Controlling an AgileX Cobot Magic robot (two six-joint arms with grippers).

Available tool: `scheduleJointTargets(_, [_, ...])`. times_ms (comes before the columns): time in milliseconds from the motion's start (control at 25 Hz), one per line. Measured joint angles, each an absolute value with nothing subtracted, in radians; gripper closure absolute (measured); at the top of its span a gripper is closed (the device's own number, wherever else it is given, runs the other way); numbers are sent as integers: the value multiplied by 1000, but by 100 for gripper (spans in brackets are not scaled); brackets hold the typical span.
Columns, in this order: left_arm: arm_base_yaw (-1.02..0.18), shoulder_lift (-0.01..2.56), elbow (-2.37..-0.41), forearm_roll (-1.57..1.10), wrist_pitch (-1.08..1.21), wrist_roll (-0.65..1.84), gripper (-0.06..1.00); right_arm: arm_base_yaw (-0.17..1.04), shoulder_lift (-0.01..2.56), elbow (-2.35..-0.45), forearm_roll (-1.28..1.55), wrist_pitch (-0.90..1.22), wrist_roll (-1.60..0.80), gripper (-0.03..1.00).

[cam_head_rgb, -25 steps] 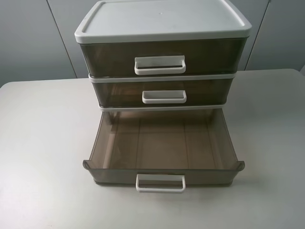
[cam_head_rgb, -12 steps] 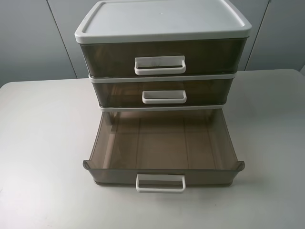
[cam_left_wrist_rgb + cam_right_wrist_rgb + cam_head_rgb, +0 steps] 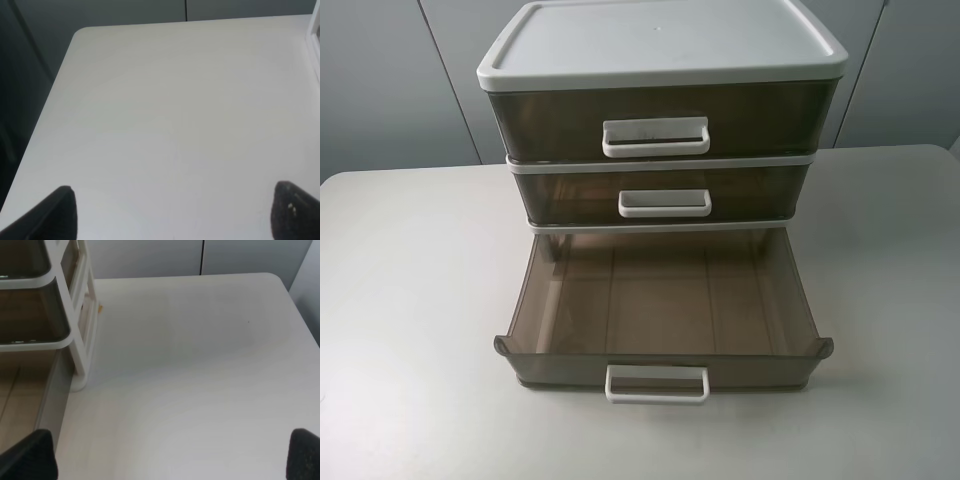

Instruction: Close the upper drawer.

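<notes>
Shallow smoky-brown translucent upper drawer [image 3: 660,190] with white loop handle [image 3: 664,203]: top tier of the white-framed three-drawer unit [image 3: 660,45], toward 12 o'clock on the pale table [image 3: 410,300], long axis 9 to 3, front facing 6. Looks pushed in already, or nearly so. Identical lowest drawer [image 3: 660,368] pulled far out. Left gripper [image 3: 172,215] and right gripper [image 3: 172,455] both spread wide, holding nothing. Right probably nearer, unit close beside it. Any push: toward 12.
</notes>
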State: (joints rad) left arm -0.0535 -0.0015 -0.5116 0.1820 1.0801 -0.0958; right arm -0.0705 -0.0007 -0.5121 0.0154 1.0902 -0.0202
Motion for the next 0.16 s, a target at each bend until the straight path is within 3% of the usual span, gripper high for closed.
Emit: scheduleJointTargets(160, [-53,-1,-512,182,1080,-96,20,-70,-1,-512,17,1090,-20,27])
